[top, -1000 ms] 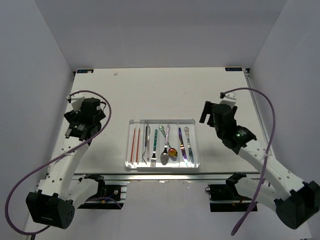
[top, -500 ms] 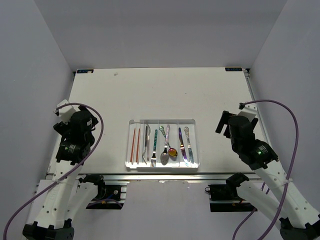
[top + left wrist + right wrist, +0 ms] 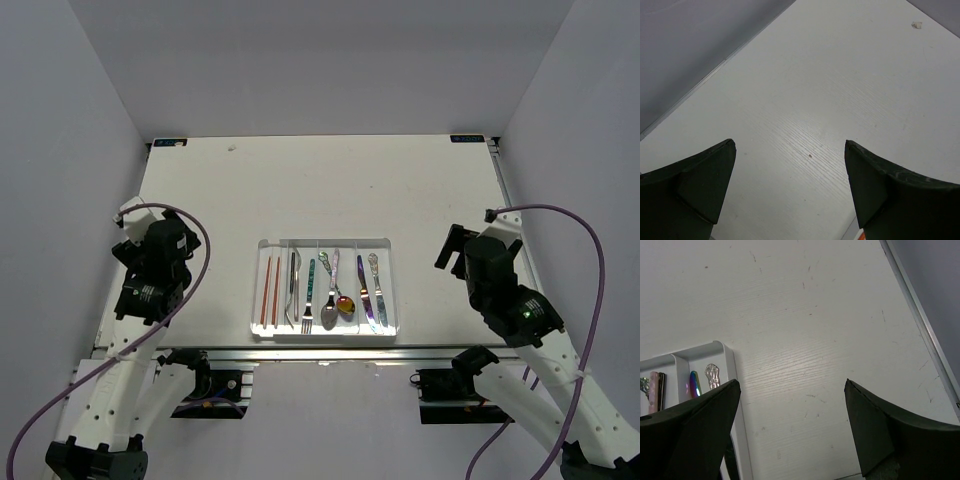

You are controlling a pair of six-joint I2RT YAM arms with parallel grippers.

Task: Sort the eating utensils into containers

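A clear plastic tray [image 3: 391,250] with four long compartments lies at the table's near middle. Left to right the compartments hold two red-orange chopsticks [image 3: 270,290], forks [image 3: 309,297], spoons [image 3: 331,300] and knives [image 3: 366,293]. My left gripper [image 3: 131,240] is open and empty, left of the tray near the table's left edge. My right gripper [image 3: 452,247] is open and empty, right of the tray. The right wrist view shows the tray's far right corner [image 3: 730,360] with knife handles [image 3: 711,375]. The left wrist view shows only bare table between my open fingers [image 3: 700,185].
The white table [image 3: 320,190] is walled by grey panels on the left, back and right. A small white scrap [image 3: 916,24] lies far back on the left. A metal rail [image 3: 330,352] runs along the near edge.
Both arms have drawn back from the tray toward the near edge and outward. The utensils in the tray have not moved.
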